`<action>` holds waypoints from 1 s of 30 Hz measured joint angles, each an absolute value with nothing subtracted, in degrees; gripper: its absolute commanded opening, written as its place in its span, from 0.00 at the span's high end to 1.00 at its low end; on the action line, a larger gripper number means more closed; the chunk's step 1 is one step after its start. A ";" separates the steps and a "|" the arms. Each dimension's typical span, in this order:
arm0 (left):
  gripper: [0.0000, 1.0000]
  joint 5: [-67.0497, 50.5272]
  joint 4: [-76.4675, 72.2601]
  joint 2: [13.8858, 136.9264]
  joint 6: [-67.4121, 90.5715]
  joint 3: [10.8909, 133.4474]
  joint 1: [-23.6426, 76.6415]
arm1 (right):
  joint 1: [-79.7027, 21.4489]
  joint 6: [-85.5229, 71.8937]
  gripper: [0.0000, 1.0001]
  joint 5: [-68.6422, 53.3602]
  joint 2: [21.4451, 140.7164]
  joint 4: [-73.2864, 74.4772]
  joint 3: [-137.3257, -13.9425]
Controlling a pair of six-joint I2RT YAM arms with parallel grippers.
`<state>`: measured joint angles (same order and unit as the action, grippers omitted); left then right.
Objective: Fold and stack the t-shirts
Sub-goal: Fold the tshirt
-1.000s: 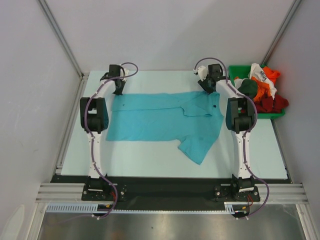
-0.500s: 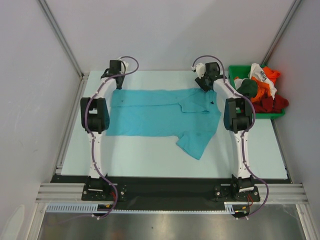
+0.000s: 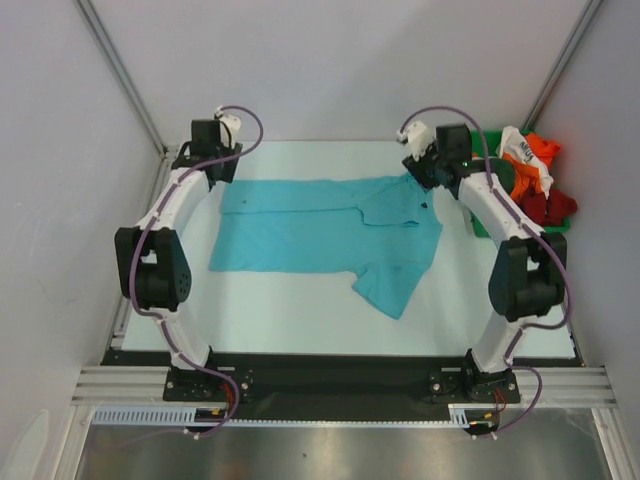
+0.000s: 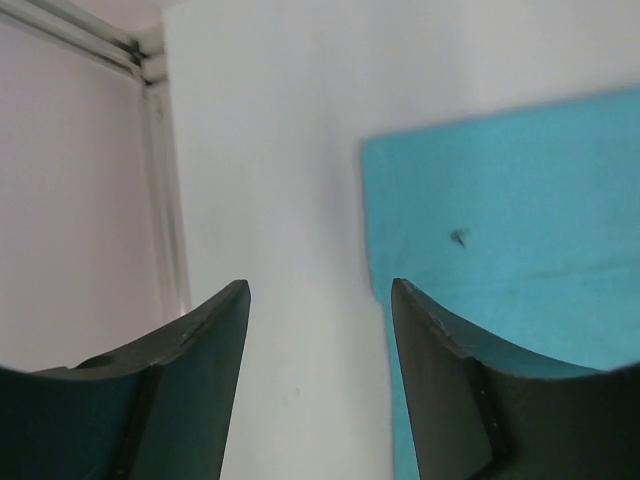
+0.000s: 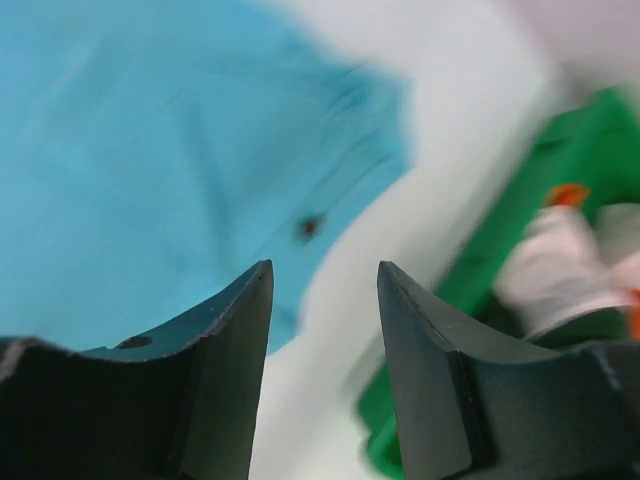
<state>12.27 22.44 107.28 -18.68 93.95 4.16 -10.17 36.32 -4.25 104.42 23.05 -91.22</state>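
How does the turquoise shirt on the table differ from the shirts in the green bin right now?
The turquoise shirt lies spread flat on the table; the bin shirts are bunched in a heap in the green bin. The turquoise shirt is one plain colour; the bin shirts mix orange, red and white. Both lie loose, ungripped.

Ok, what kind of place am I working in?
Probably a lab robot cell, not a home: bare white panel walls, aluminium frame rails, and a turquoise t-shirt laid out near a green bin of shirts.
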 measured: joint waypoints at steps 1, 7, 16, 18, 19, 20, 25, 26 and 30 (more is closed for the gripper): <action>0.35 11.35 22.55 106.10 -18.83 91.00 4.16 | -10.61 37.12 0.49 -5.76 101.73 23.62 -86.78; 0.20 3.99 27.38 104.44 -18.96 78.76 4.19 | -16.53 42.37 0.49 -12.99 91.00 25.80 -60.80; 0.22 0.45 30.81 101.80 -17.98 74.98 4.23 | -29.58 47.72 0.48 -17.54 73.60 29.17 -43.27; 0.23 1.10 31.16 101.47 -17.91 74.72 4.21 | -32.18 49.25 0.47 -18.06 69.93 29.26 -39.81; 0.24 1.30 31.27 101.47 -17.85 74.72 4.21 | -33.71 50.15 0.46 -18.55 68.60 29.61 -38.15; 0.24 1.39 31.46 101.47 -17.76 74.72 4.21 | -34.85 50.94 0.46 -18.96 67.85 29.87 -36.88; 0.25 1.93 32.40 101.71 -17.39 74.72 4.21 | -36.05 54.11 0.43 -20.05 67.81 31.18 -34.59; 0.24 2.04 32.49 101.93 -17.39 74.74 4.21 | -36.05 54.81 0.43 -20.05 68.20 31.14 -34.57; 0.25 2.66 32.84 102.89 -17.39 74.81 4.14 | -36.05 56.69 0.43 -19.97 71.11 30.33 -34.57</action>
<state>2.66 32.84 102.89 -17.39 74.81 4.14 -36.05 56.69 -19.97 71.11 30.33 -34.57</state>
